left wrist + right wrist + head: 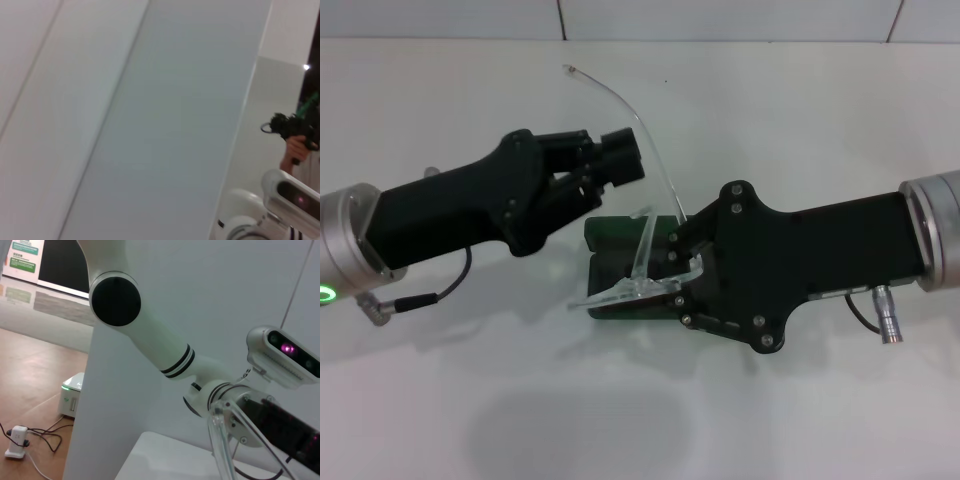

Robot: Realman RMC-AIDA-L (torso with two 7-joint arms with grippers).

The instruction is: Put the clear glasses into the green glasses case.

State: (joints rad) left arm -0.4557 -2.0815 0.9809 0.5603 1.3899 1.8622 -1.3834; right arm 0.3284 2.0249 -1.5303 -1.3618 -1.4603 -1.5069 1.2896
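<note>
The green glasses case [608, 238] lies in the middle of the white table, seen in the head view. The clear glasses [623, 291] hang tilted over its near edge. One temple arm stands up across the case and the other curves far up and back. My right gripper [686, 268] reaches in from the right and is shut on the glasses at the case's right end. In the right wrist view a clear temple arm [220, 441] rises close to the camera. My left gripper [620, 160] hovers at the case's far left corner, well above it.
The white table [640, 420] stretches toward me in front of the case, with a tiled wall behind it. A cable and plug [886, 300] hang under the right wrist. The left wrist view shows only wall panels, a person with a camera [295, 137] and part of a white robot arm with its camera.
</note>
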